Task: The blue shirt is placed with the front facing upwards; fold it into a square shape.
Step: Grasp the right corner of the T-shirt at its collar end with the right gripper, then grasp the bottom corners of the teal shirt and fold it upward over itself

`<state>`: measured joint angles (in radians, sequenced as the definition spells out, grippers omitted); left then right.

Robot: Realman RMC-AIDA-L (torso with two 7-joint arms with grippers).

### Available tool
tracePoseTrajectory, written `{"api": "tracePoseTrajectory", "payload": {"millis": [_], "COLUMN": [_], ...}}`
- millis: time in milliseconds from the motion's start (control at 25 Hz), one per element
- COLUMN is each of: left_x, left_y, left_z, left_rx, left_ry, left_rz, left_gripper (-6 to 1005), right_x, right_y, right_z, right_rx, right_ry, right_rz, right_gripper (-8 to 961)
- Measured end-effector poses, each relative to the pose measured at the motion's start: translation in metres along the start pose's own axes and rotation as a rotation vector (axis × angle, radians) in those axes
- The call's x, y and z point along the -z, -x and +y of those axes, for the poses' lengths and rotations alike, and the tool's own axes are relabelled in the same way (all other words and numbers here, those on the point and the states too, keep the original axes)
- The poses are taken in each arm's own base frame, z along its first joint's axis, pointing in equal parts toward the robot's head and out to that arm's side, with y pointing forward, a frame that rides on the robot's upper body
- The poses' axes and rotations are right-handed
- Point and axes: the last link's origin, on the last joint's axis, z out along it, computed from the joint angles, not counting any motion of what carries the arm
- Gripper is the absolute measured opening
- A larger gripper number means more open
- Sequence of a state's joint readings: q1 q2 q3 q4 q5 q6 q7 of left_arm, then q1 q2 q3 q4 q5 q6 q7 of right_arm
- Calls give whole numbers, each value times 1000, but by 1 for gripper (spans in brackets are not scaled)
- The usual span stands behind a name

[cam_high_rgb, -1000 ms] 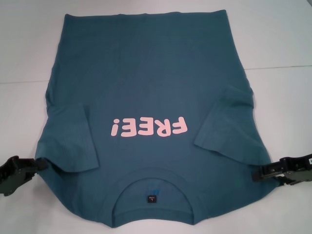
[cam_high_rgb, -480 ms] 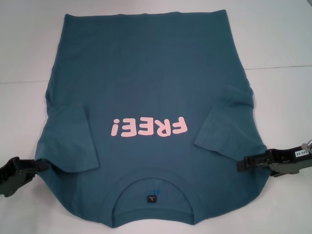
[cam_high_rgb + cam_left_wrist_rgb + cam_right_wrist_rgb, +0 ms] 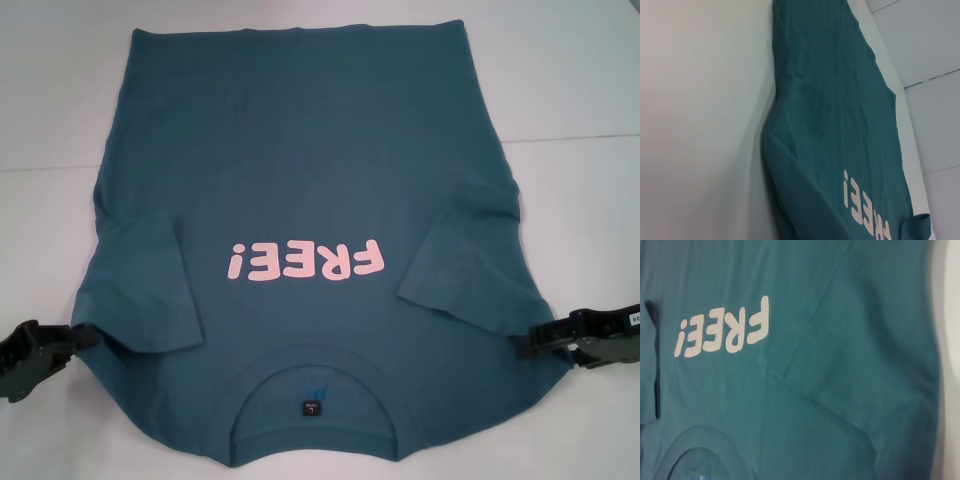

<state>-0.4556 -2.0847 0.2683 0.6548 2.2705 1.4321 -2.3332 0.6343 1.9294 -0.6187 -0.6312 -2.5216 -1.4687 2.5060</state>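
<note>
The blue shirt [image 3: 300, 160] lies flat on the white table, front up, with its pink "FREE!" print [image 3: 305, 262] and collar [image 3: 315, 395] nearest me. Both sleeves are folded inward, the left sleeve [image 3: 150, 290] and the right sleeve [image 3: 465, 260] lying over the body. My left gripper [image 3: 82, 336] rests at the shirt's left shoulder edge. At the right shoulder edge sits my right gripper [image 3: 528, 343], just touching the cloth. The left wrist view shows the shirt [image 3: 840, 125] lengthwise, and the right wrist view shows the shirt [image 3: 840, 365] and its print close up.
The white table [image 3: 580, 100] surrounds the shirt, with bare surface on both sides and a faint seam line running across it at mid-height. The shirt's hem reaches the far edge of the head view.
The right gripper slid inward over the shirt's shoulder edge, then drew back out to the edge. The left gripper and the shirt have stayed put.
</note>
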Motion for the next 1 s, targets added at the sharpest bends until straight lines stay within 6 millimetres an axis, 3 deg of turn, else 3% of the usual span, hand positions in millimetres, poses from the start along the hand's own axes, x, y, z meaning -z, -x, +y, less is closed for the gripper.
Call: {"api": "tracePoseTrajectory", "payload": {"millis": [40, 120, 360, 1000], "left_x": [0, 0, -1, 3], "left_y": [0, 0, 3, 2], "left_z": [0, 0, -1, 0], "left_rx": [0, 1, 9, -30], "left_ry": [1, 3, 6, -11], "left_rz": [0, -1, -3, -40], "left_gripper": [48, 48, 53, 52], "right_x": [0, -2, -2, 7], "right_y": [0, 1, 2, 2], "right_z": [1, 3, 3, -1], "right_rx": [7, 19, 20, 32], "right_ry": [1, 2, 4, -29], "right_rz": [1, 3, -2, 7], "right_gripper": [872, 674, 456, 36]}}
